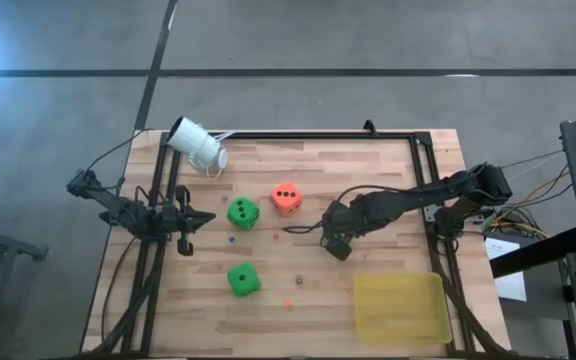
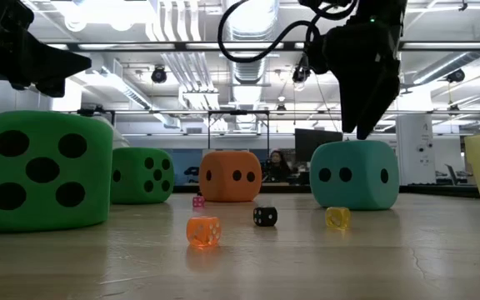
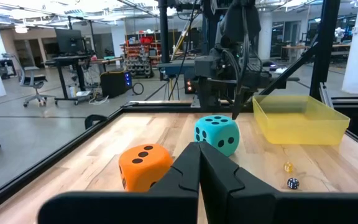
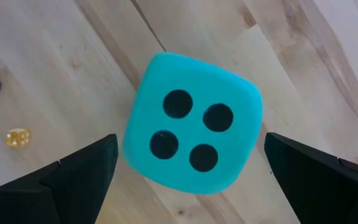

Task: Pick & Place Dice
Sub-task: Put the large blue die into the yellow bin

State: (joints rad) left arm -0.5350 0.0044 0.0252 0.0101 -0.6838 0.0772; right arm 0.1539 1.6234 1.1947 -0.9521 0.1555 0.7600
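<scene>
Right wrist and table-level views share the teal die (image 2: pixel 354 174) (right wrist directly above).

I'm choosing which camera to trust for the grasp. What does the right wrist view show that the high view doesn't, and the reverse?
Only the right wrist view: the teal die with four pips up, centred between the right gripper's open jaws. Only the high view: two green dice, the orange die, the yellow bin, the white cup, and the left gripper, shut. Both: the wooden table.
</scene>
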